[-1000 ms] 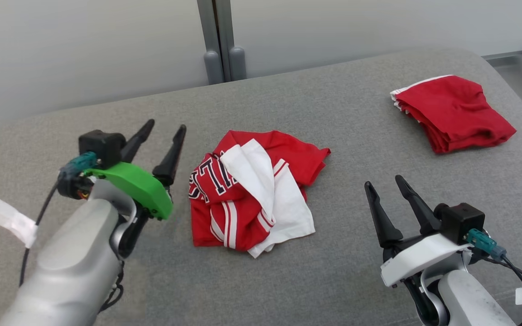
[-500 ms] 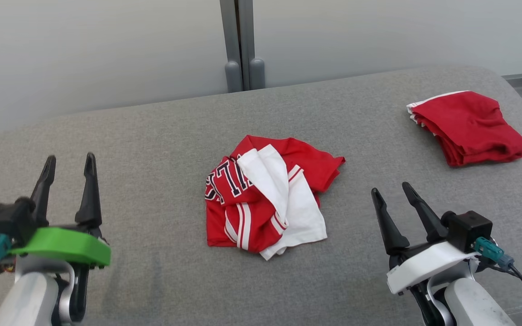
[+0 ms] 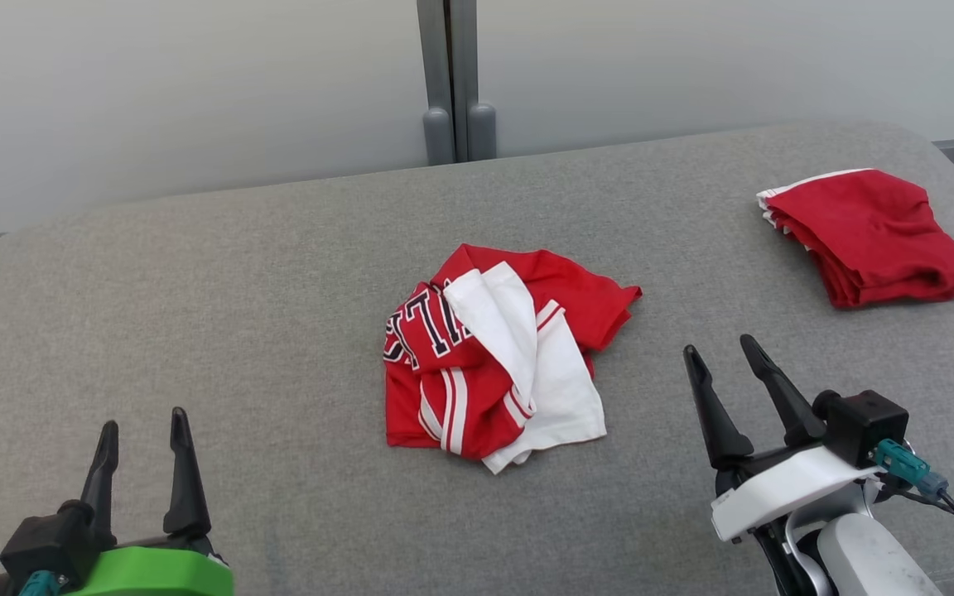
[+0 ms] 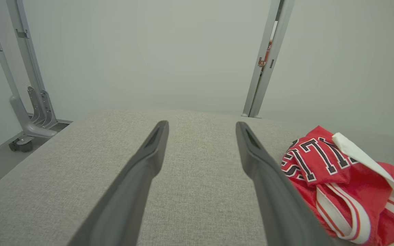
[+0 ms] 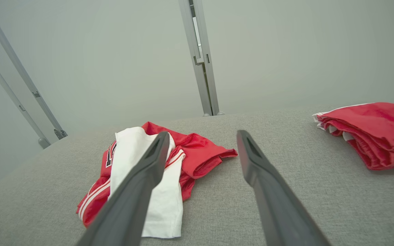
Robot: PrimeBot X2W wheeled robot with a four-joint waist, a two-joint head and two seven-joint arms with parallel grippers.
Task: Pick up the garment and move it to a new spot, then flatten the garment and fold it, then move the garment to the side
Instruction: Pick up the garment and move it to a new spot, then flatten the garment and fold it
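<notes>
Jaws are spread wide on both arms, and neither one has anything in it. The left gripper sits low at the robot's near left, over the grey fabric-covered table. Its two long dark fingers point away from the robot across bare cloth, with a bright green plastic cover right behind them. The right gripper is at the near right, fingers leaning a bit towards the middle. It has a white plastic cover at its base and a small black camera block with a teal plug on the side.

The thing it's meant to deal with is a crumpled red-and-white sports jersey. It's lying in a heap pretty much in the middle of the table, between the two grippers and touching neither. A white panel is flopped over the top. The red part with dark, white-edged block letters shows on the robot's left side of the heap, and there's some red-and-white striped trim along the near edge. In the left wrist view it's off to the right of the fingers. In the right wrist view it's off to the left, partly behind one finger.

Over at the far right of the table there's a folded stack of red cloth with a white edge, well apart from the jersey. Behind the table are pale wall panels with a grey metal post running up between them.
</notes>
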